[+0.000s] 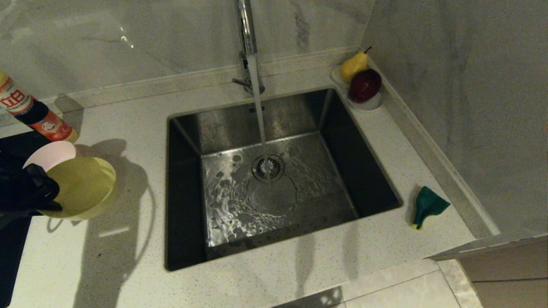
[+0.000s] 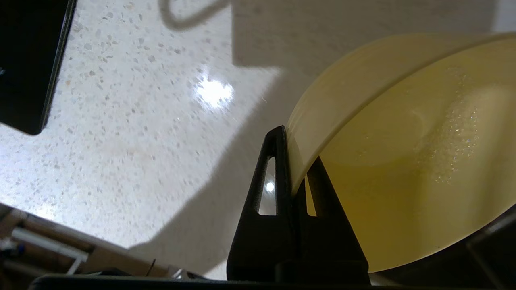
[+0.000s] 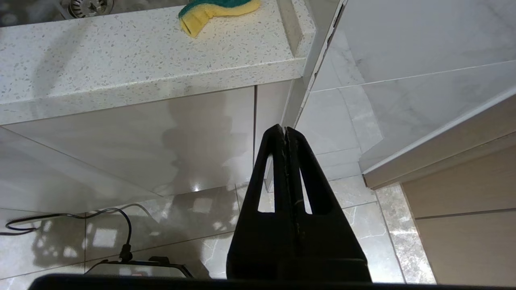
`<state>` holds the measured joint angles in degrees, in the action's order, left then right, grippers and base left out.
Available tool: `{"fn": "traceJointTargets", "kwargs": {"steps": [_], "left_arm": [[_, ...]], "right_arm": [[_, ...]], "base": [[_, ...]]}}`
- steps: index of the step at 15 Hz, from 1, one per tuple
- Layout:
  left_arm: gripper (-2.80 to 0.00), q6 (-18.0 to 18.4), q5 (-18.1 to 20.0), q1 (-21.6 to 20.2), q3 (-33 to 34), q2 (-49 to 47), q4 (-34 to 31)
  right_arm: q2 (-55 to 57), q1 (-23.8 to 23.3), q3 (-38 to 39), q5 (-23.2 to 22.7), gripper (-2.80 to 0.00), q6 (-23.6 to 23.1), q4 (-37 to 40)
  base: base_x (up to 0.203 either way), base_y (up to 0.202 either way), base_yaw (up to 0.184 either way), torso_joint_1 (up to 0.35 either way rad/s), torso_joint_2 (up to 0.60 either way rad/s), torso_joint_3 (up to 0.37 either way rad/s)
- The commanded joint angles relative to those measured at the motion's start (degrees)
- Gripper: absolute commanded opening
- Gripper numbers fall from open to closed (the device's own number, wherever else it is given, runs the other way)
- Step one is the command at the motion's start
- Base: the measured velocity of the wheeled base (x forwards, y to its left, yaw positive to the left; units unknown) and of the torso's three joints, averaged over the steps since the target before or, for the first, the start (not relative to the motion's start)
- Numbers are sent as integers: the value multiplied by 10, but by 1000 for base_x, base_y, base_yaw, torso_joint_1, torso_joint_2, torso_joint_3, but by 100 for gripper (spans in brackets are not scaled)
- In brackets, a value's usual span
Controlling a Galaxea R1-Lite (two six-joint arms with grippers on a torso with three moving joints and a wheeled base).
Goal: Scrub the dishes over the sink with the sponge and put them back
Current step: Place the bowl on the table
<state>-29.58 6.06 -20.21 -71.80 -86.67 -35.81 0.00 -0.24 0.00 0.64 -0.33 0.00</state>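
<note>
Putting-back step under way: left end effector [image 2: 296, 161] clamped on the yellow bowl's [image 1: 83, 186] rim above the table [image 1: 128, 256], left of the sink [image 1: 274, 179]; right end effector [image 3: 285, 133] closed, parked low; next, setting the bowl down on the counter, sponge [image 1: 428, 205] unclaimed at right.

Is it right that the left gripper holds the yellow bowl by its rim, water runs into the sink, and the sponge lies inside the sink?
Not quite. In the head view the sponge lies on the counter to the right of the sink, not inside. The rest holds: the left gripper pinches the yellow bowl by its rim.
</note>
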Motion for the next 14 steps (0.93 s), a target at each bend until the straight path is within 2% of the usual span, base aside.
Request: {"fn": "traceJointTargets", "kwargs": {"steps": [1,7,14], "left_arm": [[-280,-5,2,-8,8,-51,21],[-280,-7,1,-18,50,-89,111],[-280,0,2,-37,39,-83,123]], "right_arm": [[1,0,0,1,-280,0,0],[0,0,0,0,-280,0,0],[1,0,0,0,-280,0,0]], "base": [[0,0,0,0,0,0],[0,0,0,0,0,0],[0,0,0,0,0,0]]}}
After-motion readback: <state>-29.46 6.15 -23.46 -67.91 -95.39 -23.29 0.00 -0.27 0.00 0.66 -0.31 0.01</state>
